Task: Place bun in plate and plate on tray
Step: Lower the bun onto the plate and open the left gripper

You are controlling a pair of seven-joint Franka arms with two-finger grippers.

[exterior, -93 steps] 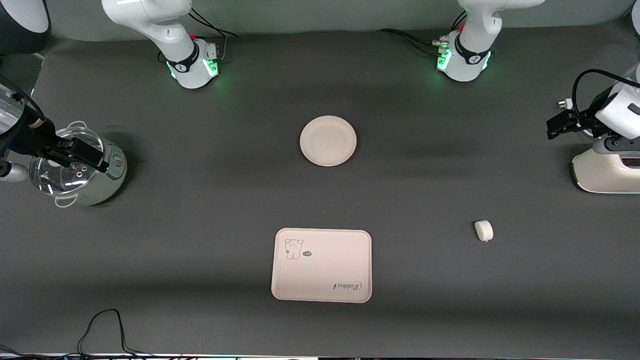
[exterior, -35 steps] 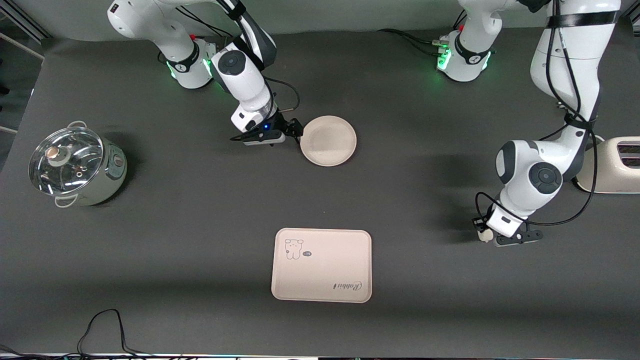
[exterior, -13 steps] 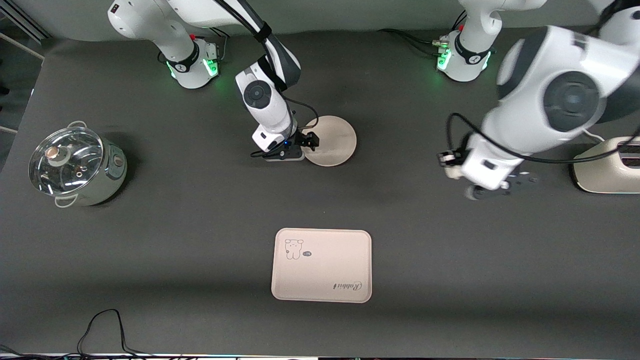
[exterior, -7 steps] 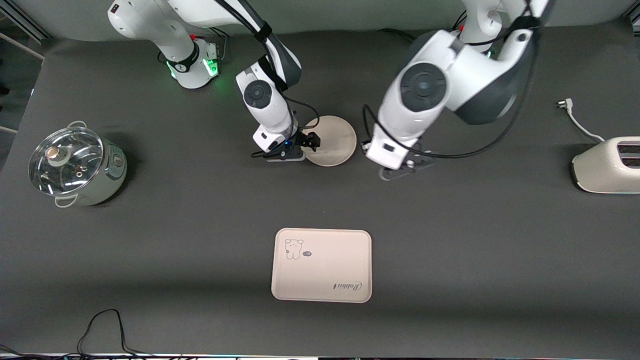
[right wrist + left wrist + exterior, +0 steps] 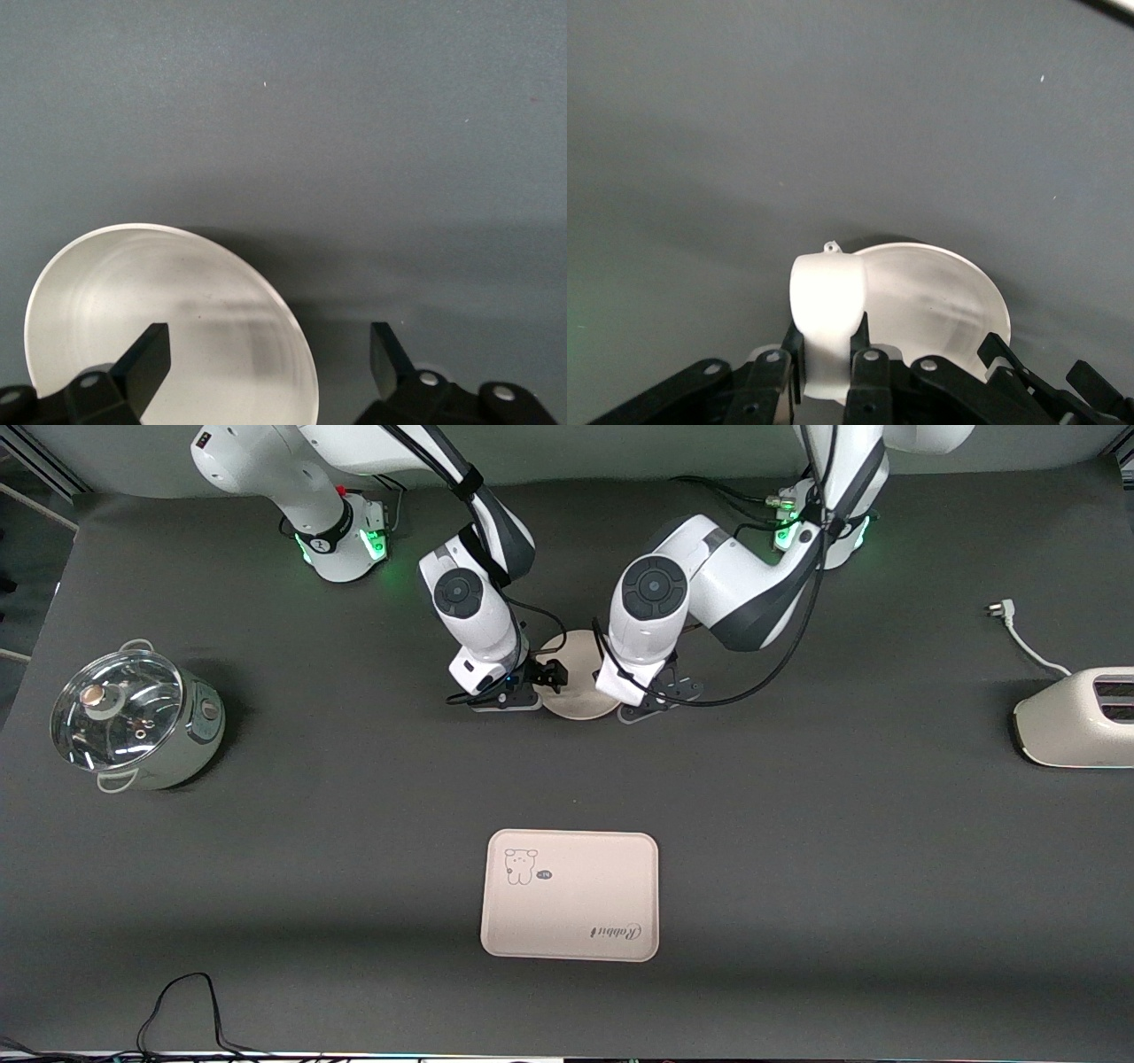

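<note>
- Sitting pinched between the fingers of the left gripper [image 5: 828,341], the bun [image 5: 824,310] hangs in the air over the rim of the plate [image 5: 578,695], toward the left arm's end of it; in the front view the arm's wrist hides the bun.
- Seen from the left wrist view, the bun shows as a smooth white lump with the plate [image 5: 939,305] just under and past it, and the plate's bowl holds nothing.
- The plate lies flat on the desk [image 5: 797,850] between the two grippers, farther from the front camera than the tray [image 5: 570,895].
- The right gripper [image 5: 542,677] is low at the plate's rim toward the right arm's end; its fingers [image 5: 146,359] are spread, one over the plate's bowl [image 5: 168,328] and the other over bare desk, so the rim lies between them and they clamp nothing.
- The tray lies flat on the desk, well apart from the plate, with nothing on it; its bear drawing and cursive word show plainly.
- A pot [image 5: 133,719] with a glass lid on it stands at the right arm's end of the desk.
- A cream toaster [image 5: 1076,719] stands at the left arm's end, its white cord [image 5: 1023,642] trailing on the desk.
</note>
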